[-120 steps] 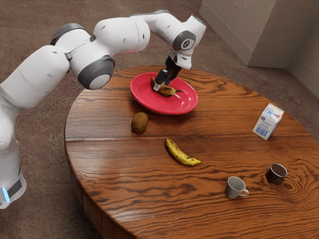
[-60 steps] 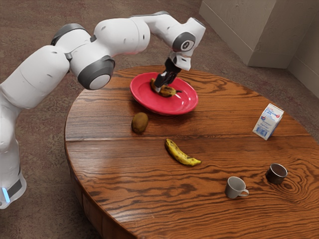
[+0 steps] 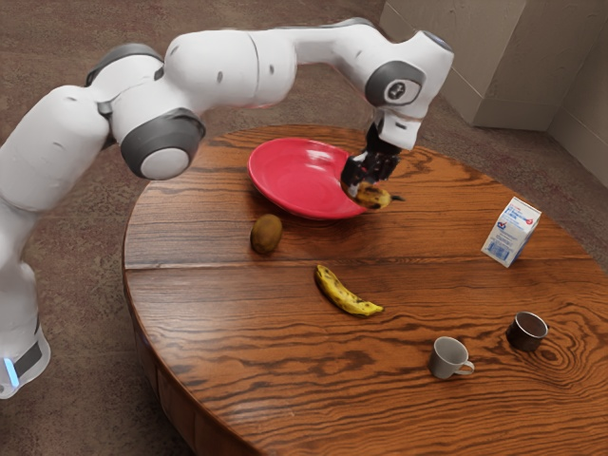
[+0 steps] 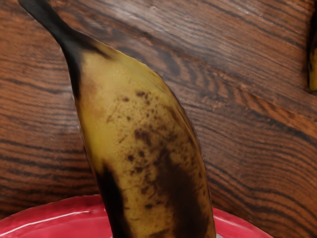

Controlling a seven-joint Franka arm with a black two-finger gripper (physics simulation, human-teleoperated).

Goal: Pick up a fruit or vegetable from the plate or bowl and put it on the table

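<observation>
My gripper (image 3: 364, 183) is at the edge of the red plate (image 3: 296, 178) on the exterior view's right side, shut on a spotted banana (image 3: 377, 198). The banana's dark stem points away from the plate, toward the exterior view's right. In the wrist view the banana (image 4: 143, 148) looms large, its lower part over the plate's rim (image 4: 59, 208) and its stem over the wooden table (image 4: 247, 163). The hand hides part of the banana in the exterior view.
On the table (image 3: 218, 313) lie a brown kiwi (image 3: 267, 234) near the plate and a second banana (image 3: 345, 294). A milk carton (image 3: 511, 232), a white mug (image 3: 448, 358) and a dark cup (image 3: 526, 332) stand toward the exterior view's right.
My hand has carried the banana from inside the plate to the plate's edge, toward the exterior view's right. The plate, kiwi and other banana have stayed put.
</observation>
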